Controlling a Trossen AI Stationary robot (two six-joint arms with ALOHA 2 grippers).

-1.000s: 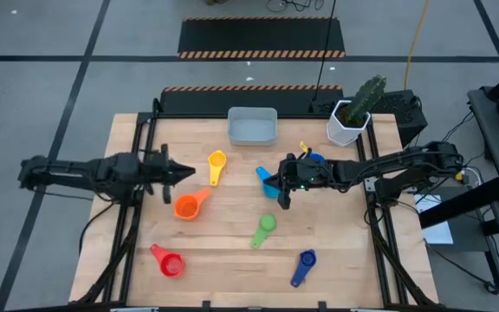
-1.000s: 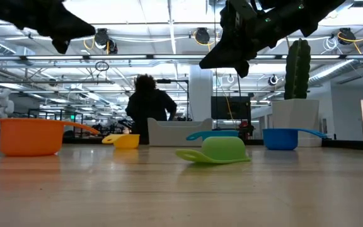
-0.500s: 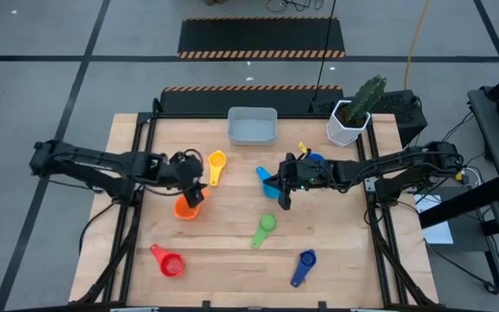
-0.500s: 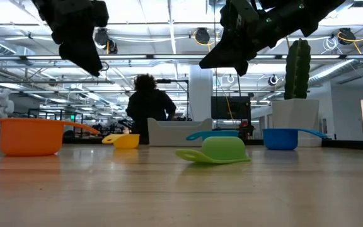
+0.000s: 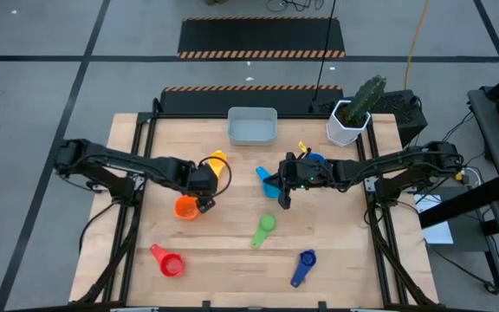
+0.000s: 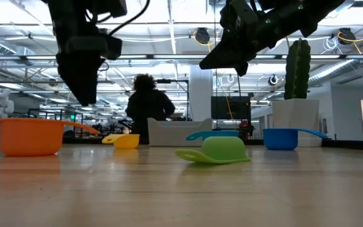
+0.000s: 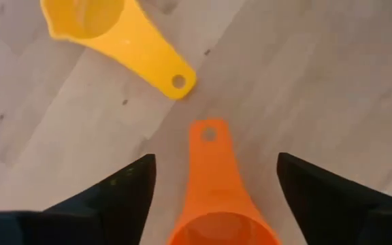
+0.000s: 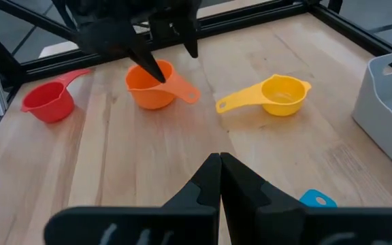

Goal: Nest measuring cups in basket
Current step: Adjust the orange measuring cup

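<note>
cups I see: orange [image 5: 185, 207], yellow [image 5: 217, 161], red [image 5: 168, 263], green [image 5: 264, 230]
basket [image 5: 252, 126]: grey-blue
my table [image 5: 232, 260]: pale wood

Left gripper [image 5: 204, 201] fingers spread (pointing down), right gripper [image 5: 282, 202] closed

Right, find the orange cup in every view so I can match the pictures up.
High view: orange cup left of centre, partly under the left arm.
Low view: far left, standing on the table.
Left wrist view: bottom centre, handle pointing up the picture.
Right wrist view: upper left.
Shared landmark: the yellow cup lies beside it in all four.
</note>
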